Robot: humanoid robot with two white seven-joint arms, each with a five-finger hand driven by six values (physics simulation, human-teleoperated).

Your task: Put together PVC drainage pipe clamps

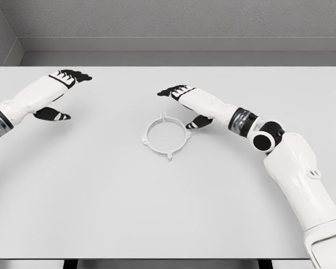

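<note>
Pipe clamp ring (166, 136) flat on the table (101, 196); right hand (185, 101) just beside it, fingers spread, empty; left hand (59, 92) well apart, likewise.

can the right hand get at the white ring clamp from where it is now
Probably yes. The right hand is open just beside the white ring clamp, thumb near its rim, and nothing on the table lies between them.

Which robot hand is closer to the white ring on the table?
The right hand. Its thumb reaches down next to the upper right rim of the white ring. The left hand is far off to the ring's upper left, fingers open.
</note>
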